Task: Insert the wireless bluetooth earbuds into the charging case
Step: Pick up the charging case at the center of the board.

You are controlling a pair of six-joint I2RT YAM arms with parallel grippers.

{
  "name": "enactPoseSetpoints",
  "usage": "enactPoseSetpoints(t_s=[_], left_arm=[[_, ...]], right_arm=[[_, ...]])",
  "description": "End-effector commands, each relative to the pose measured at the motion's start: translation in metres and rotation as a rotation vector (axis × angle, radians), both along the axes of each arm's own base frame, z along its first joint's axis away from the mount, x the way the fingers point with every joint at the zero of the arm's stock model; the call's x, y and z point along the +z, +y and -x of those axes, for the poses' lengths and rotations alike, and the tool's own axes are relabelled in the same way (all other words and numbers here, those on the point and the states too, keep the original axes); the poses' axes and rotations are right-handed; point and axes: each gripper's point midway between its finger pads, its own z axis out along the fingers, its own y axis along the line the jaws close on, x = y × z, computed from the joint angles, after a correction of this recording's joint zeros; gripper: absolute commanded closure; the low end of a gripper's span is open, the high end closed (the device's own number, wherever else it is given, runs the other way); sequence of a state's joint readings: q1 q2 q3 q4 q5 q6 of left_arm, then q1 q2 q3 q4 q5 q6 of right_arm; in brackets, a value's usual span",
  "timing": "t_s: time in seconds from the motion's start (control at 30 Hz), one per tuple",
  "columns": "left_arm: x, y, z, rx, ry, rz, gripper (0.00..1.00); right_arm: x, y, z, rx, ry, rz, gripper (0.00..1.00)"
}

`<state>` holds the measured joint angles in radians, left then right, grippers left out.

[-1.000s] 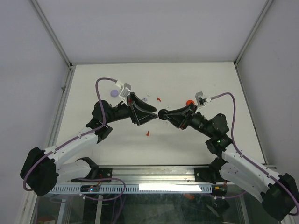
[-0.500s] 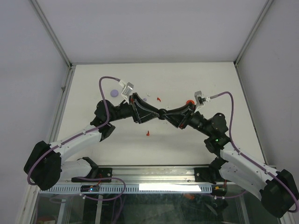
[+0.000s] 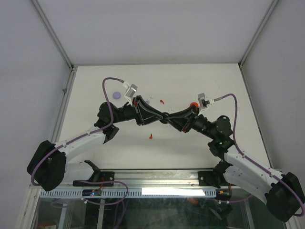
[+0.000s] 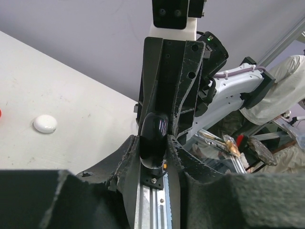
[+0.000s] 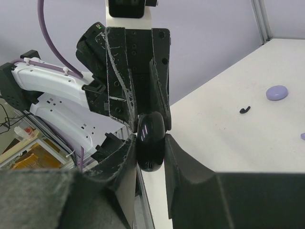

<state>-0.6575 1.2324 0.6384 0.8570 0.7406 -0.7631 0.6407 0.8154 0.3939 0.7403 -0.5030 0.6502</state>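
Where fingers (image 4: 125,160) meet, black case (image 4: 153,138), clamped between

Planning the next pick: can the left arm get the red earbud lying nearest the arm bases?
Probably not yet: the left gripper is clamped on the black case, which the right gripper also grips. The red earbud itself lies uncovered.

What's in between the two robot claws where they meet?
A shiny black case, pinched by the left gripper and the right gripper from opposite sides. Both wrist views show it clearly.
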Motion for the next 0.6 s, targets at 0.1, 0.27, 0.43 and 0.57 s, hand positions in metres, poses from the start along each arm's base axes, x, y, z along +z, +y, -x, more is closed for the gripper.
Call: enactPoseSetpoints(t_s=[0.1, 0.27, 0.43, 0.57], left_arm=[[0.011, 0.003, 0.014, -0.057, -0.081, 0.009, 0.84], [0.008, 0.007, 0.009, -0.006, -0.159, -0.108, 1.00], [0.004, 0.012, 0.003, 0.014, -0.221, -0.256, 1.00], [0.002, 0.017, 0.001, 0.011, -0.284, -0.350, 1.00]], right_arm=[[0.013, 0.002, 0.002, 0.013, -0.018, 0.006, 0.88], [0.010, -0.004, 0.007, -0.002, -0.012, 0.087, 0.77], [0.011, -0.011, 0.000, -0.064, -0.139, 0.227, 0.39], [0.010, -0.013, 0.001, -0.053, -0.186, 0.314, 0.30]])
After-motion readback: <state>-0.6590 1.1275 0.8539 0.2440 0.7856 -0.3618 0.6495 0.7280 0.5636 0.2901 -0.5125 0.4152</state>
